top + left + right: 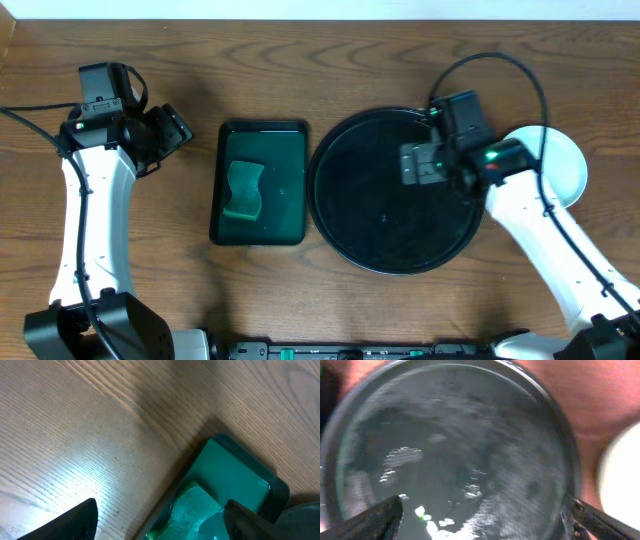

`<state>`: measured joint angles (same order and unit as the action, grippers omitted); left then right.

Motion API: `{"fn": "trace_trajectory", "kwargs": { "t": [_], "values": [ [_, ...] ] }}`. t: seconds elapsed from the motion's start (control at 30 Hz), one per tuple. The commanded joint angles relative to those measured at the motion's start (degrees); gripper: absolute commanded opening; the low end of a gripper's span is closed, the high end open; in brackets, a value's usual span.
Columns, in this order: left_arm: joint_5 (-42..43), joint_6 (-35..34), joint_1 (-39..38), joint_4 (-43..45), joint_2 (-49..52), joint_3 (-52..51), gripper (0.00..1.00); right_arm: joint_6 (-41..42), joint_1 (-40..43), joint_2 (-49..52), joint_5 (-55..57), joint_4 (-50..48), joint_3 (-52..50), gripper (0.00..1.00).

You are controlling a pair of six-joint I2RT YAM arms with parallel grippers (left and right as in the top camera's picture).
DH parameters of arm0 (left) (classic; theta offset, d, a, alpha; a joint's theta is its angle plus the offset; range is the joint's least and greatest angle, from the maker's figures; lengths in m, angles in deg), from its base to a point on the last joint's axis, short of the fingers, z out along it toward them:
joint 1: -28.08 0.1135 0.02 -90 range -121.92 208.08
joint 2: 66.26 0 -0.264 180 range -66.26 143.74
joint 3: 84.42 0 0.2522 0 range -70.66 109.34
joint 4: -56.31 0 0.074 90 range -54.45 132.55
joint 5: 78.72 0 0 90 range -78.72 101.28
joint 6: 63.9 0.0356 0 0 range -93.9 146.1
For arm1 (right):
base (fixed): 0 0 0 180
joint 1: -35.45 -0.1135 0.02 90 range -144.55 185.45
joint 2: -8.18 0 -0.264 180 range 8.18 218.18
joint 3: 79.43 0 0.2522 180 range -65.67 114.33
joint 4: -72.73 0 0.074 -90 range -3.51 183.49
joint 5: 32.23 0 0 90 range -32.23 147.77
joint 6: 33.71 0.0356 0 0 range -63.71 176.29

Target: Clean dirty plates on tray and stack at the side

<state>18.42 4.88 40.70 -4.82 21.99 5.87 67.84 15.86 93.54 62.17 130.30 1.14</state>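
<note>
The round black tray (390,225) lies right of centre with no plate on it; it fills the right wrist view (450,435). White plates (562,162) sit on the table right of the tray, partly under my right arm; how many are stacked I cannot tell. A pale plate edge shows in the right wrist view (620,475). My right gripper (418,163) is open and empty over the tray's upper right part, its fingers wide apart (485,520). My left gripper (172,128) is open and empty above bare table, left of the green tray (160,522).
A dark green rectangular tray (260,182) holds a green sponge (243,190) and some water; both show in the left wrist view, the tray (240,470) and the sponge (192,507). Small wet glints lie on the black tray.
</note>
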Motion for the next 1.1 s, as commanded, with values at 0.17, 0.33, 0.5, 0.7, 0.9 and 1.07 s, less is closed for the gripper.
{"fn": "trace_trajectory", "kwargs": {
  "t": [0.17, 0.33, 0.5, 0.7, 0.9, 1.07],
  "values": [
    [-0.3, -0.5, 0.2, -0.1, 0.2, 0.6, 0.8, 0.6, 4.9, -1.2, -0.4, 6.2, 0.7, 0.99],
    [-0.3, -0.5, 0.2, -0.1, 0.2, 0.6, 0.81, 0.6, 4.9, -1.2, -0.4, 6.2, 0.7, 0.99],
    [-0.3, -0.5, 0.2, -0.1, 0.2, 0.6, 0.81, 0.6, 4.9, -1.2, -0.4, 6.1, 0.7, 0.99],
    [-0.3, -0.5, 0.2, -0.1, 0.2, 0.6, 0.8, 0.6, 4.9, -1.2, -0.4, 6.1, 0.7, 0.99],
    [-0.3, -0.5, 0.2, -0.1, 0.2, 0.6, 0.8, 0.6, 4.9, -1.2, -0.4, 6.1, 0.7, 0.99],
    [-0.3, -0.5, 0.2, -0.1, 0.2, 0.6, 0.8, 0.6, 4.9, -1.2, -0.4, 6.1, 0.7, 0.99]
  ]
}}
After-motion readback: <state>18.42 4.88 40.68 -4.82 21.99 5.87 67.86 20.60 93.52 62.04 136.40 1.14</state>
